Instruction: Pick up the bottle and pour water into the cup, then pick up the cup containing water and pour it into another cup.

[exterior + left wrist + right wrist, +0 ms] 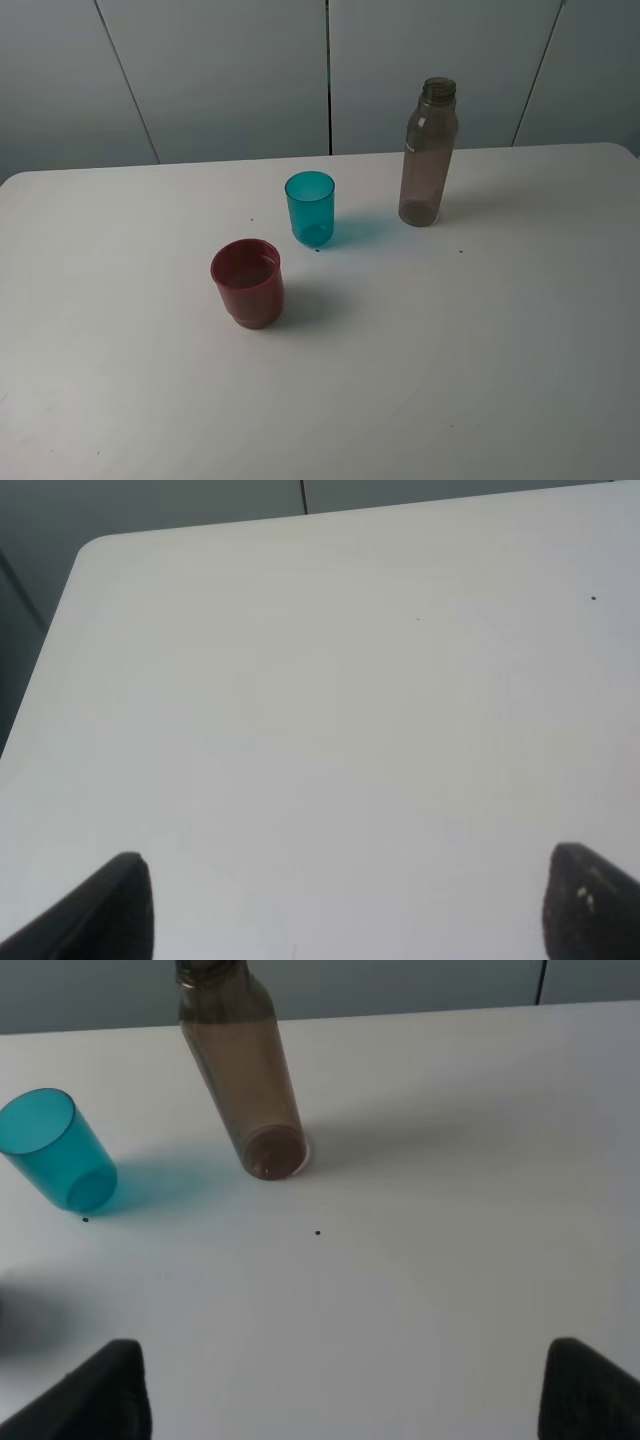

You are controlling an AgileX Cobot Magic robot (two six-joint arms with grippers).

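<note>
Since the bottle (428, 155) stands upright at about one o'clock from the table (480, 350) centre, its long axis vertical, it falls to the right arm, whose wrist view shows it ahead of the right gripper (345, 1390), well apart, at about eleven o'clock. Smoky, translucent and uncapped, it looks nearly empty. The teal cup (310, 208) stands at its nine o'clock, another cup (248, 283) nearer. Both grippers stand spread and hold nothing; the left gripper (345, 910) faces bare tabletop.

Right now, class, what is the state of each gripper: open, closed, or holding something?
Left gripper: open, holding nothing, over the bare table.
Right gripper: open, holding nothing; the bottle stands untouched ahead of it.
</note>
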